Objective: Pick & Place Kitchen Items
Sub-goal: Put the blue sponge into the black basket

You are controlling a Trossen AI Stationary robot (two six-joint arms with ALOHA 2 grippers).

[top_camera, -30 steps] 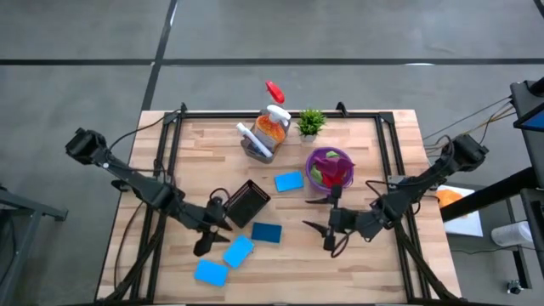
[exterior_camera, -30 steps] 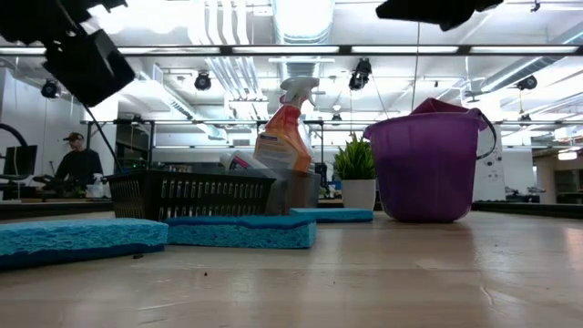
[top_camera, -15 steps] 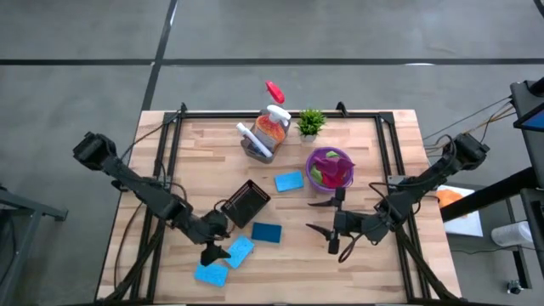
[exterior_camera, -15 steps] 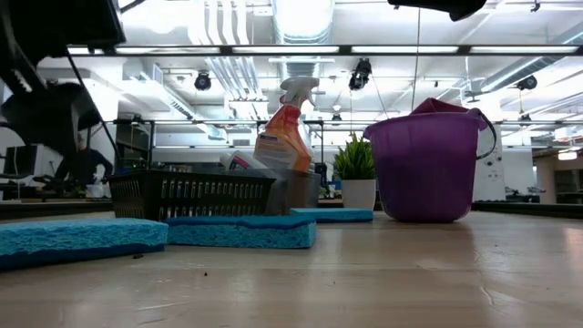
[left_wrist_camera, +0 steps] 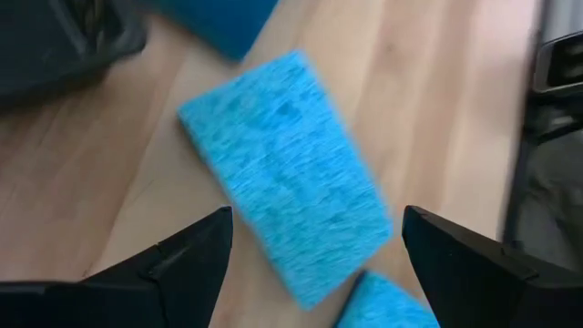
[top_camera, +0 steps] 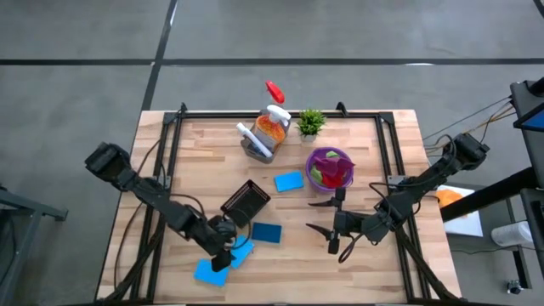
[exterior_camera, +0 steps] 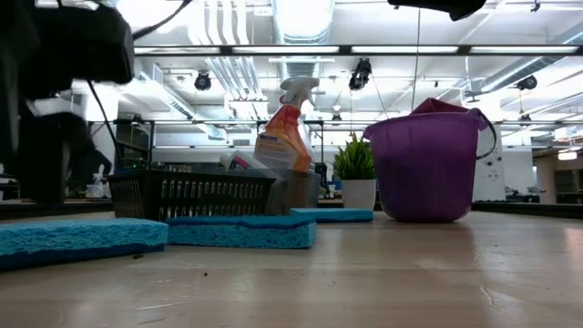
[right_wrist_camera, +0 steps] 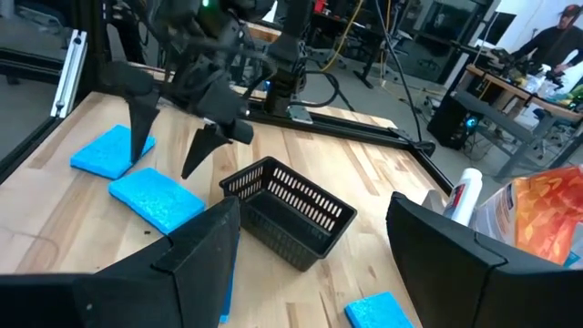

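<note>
Several blue sponges lie flat on the wooden table: one [top_camera: 289,181] near the purple bucket [top_camera: 316,160], one [top_camera: 266,232] mid-table, and two near the front left [top_camera: 245,251] [top_camera: 207,273]. My left gripper [left_wrist_camera: 316,219] is open and points steeply down over the sponge [left_wrist_camera: 287,173]. One finger stands on each side of the sponge, above it. My right gripper [top_camera: 327,219] hangs open over the table's right half, holding nothing. Red and magenta cloths sit in the bucket [exterior_camera: 428,169]. An orange spray bottle [top_camera: 270,126] stands at the far edge.
A black mesh basket [top_camera: 246,202] sits just beyond my left gripper [right_wrist_camera: 173,146]. A small green potted plant [top_camera: 311,121] stands beside the spray bottle [exterior_camera: 287,137]. A red object [top_camera: 274,90] lies beyond the table's far edge. Bare wood lies along the near edge, right of the sponges.
My left gripper has come down and toward the table's near edge, away from the basket and over the front-left sponges, rolling its wrist as it went. The sponges have not moved.
</note>
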